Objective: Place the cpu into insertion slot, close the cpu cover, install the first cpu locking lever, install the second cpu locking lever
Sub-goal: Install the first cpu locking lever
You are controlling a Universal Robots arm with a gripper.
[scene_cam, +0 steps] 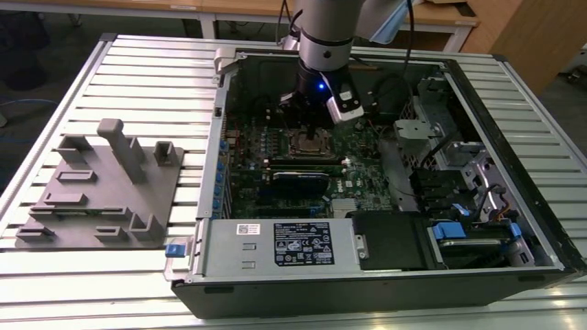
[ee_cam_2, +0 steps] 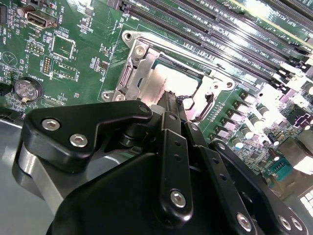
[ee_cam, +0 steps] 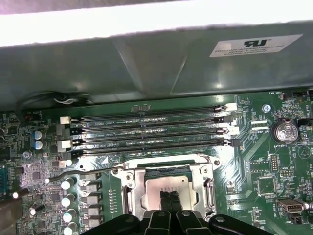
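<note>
Black gripper [ee_cam: 169,198] links sit closest in both wrist views, fingertips pressed together (nothing pinched) right above the cpu [ee_cam: 164,185]. That chip lies in the insertion slot [ee_cam: 164,170], directly under the tips, the cpu cover [ee_cam: 133,188] framing it. One locking lever [ee_cam: 83,173] juts out beside the socket, toward the row of capacitors [ee_cam: 67,185].

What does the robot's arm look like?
The arm is a silver-grey tube with a dark band, a small blue light and a white box near the wrist. Its gripper is black, made of jointed bars with shiny silver screws.
</note>
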